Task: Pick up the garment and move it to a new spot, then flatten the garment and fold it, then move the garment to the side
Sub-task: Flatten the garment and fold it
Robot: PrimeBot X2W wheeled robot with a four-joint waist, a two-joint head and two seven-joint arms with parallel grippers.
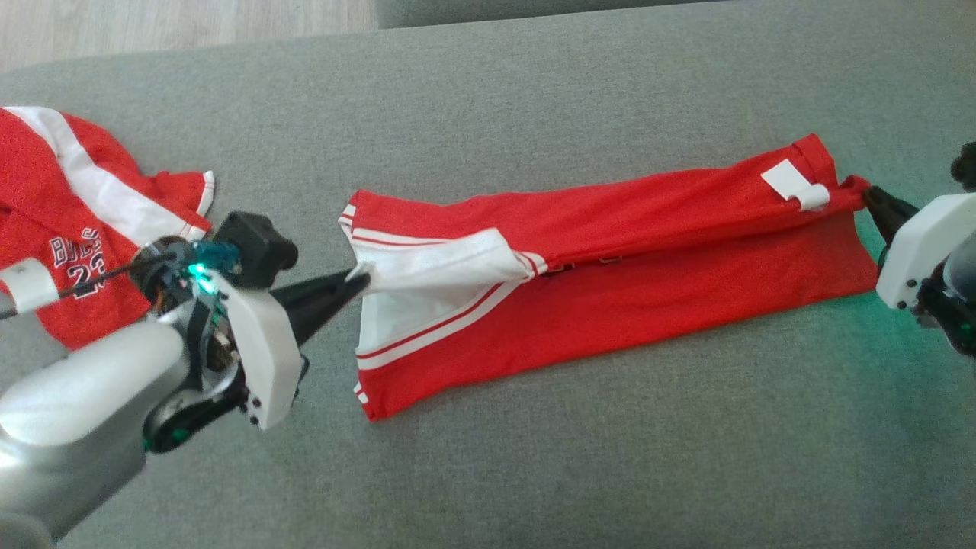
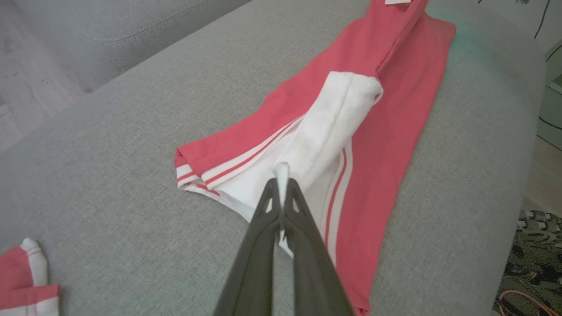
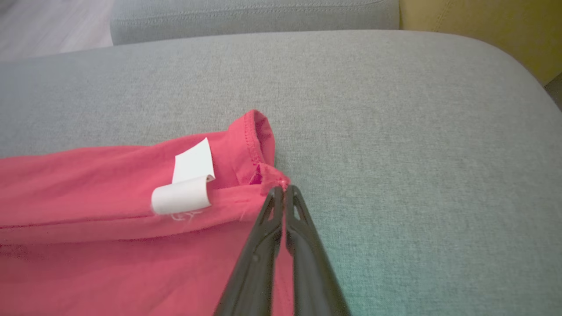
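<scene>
A red knit garment (image 1: 671,259) with white trim lies long on a grey woven sofa (image 1: 534,473). The left claw (image 1: 360,277) pinches its white end, the right claw (image 1: 868,195) its red corner.

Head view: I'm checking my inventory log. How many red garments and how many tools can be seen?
Red garments: 2 (held garment, spare garment)
Tools: 2 (left tool, right tool)
Total: 4
</scene>
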